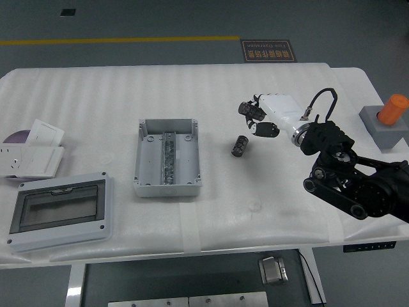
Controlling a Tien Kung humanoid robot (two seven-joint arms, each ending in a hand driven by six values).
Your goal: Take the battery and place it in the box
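Observation:
The battery (pixel 239 145) is a small dark ribbed cylinder lying on the white table right of centre. The box (pixel 167 157) is an open grey enclosure with a metal rail inside, left of the battery. My right hand (pixel 257 118) reaches in from the right and hovers just above and right of the battery. Its fingers are loosely curled and hold nothing. The left arm is out of view.
A grey lid with a dark window (pixel 59 212) lies at the front left. White socket plates (pixel 32 151) lie at the far left. A grey block with an orange cylinder (pixel 387 119) stands at the right edge.

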